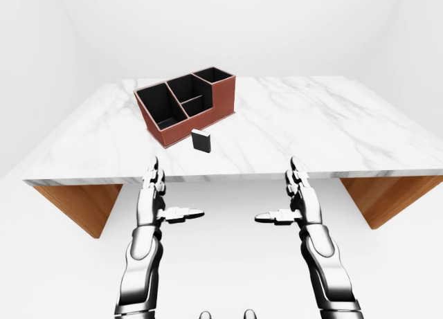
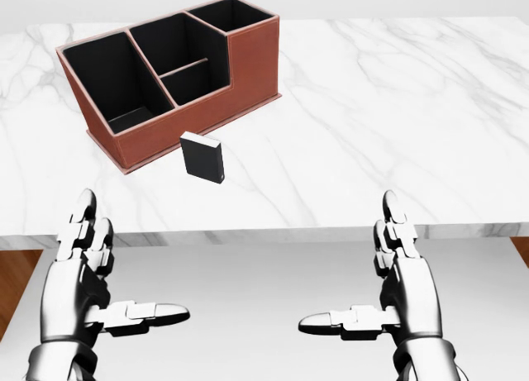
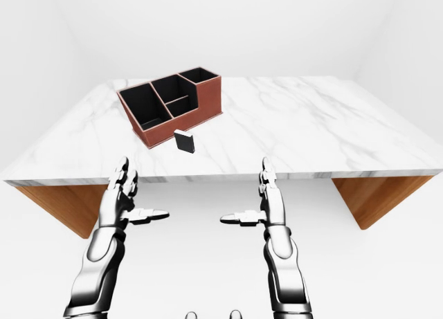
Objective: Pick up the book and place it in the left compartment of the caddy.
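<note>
My left hand (image 2: 87, 282) and right hand (image 2: 397, 286) hang spread and empty at the bottom of the head view, below the marble desk (image 2: 388, 116) edge. The small black book (image 2: 202, 157) stands upright left of centre, just beside the brown caddy (image 2: 248, 63) at upper left, nothing between them.

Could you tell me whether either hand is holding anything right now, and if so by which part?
Nothing is held: the left hand and right hand are open, short of the book.
</note>
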You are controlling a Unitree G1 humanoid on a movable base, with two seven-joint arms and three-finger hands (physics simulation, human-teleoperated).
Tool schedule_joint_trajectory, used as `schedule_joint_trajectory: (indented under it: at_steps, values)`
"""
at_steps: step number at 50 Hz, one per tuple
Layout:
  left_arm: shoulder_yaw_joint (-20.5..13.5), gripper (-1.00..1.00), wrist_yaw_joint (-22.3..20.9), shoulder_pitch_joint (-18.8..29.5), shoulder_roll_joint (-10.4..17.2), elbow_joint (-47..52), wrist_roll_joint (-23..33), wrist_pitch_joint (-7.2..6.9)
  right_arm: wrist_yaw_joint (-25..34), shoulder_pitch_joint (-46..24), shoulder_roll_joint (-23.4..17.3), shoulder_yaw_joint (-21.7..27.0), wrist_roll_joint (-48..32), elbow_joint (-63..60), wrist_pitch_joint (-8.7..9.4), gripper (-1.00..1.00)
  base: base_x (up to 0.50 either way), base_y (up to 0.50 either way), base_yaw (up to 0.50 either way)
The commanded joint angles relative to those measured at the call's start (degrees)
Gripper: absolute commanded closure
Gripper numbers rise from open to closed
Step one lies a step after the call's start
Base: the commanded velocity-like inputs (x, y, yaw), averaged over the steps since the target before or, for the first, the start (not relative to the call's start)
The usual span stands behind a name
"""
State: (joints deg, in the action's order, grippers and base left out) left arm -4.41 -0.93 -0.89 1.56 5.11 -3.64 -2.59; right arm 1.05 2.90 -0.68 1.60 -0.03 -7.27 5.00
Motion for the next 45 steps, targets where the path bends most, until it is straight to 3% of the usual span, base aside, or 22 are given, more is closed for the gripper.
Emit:
schedule_joint_trajectory:
  at_steps: [1,3,14,16,27,35,45]
  values:
    - [-0.44,-1.0,1.42,0.59,-1.03,0.01,-3.43,-0.65,-0.79,-0.52,0.09,0.14,0.27,1.73,0.0,-1.0,0.0,0.0,0.0]
    - [-2.08,-1.0,1.86,1.43,-0.17,1.75,-5.76,-2.38,-0.75,-0.54,0.09,0.14,0.33,1.75,0.0,-1.0,0.0,0.0,0.0]
    - [-8.16,-1.0,3.89,4.25,2.91,7.83,-11.85,-2.41,-0.71,-0.61,0.05,0.08,0.13,1.77,0.0,-1.0,0.0,0.0,0.0]
    - [-8.36,-1.0,3.06,4.13,2.79,4.17,-11.83,-2.41,-0.71,-0.56,0.08,0.03,0.12,1.62,0.0,-1.0,0.0,0.0,0.0]
    - [-9.53,-1.0,4.07,5.33,4.24,3.63,-13.69,-2.41,-0.63,1.25,0.02,0.03,0.4,-3.68,0.0,-1.0,0.0,0.0,0.0]
    - [-10.9,-1.0,4.71,5.8,5.18,4.53,-15.07,-2.41,-2.2,5.91,0.82,-2.88,-4.21,-25.99,0.0,-1.0,0.0,0.0,0.0]
    - [-11.91,-1.0,5.17,5.36,5.46,7.42,-16.09,-2.41,-2.46,8.53,0.99,-3.49,-4.68,-40.42,0.0,-1.0,0.0,0.0,0.0]
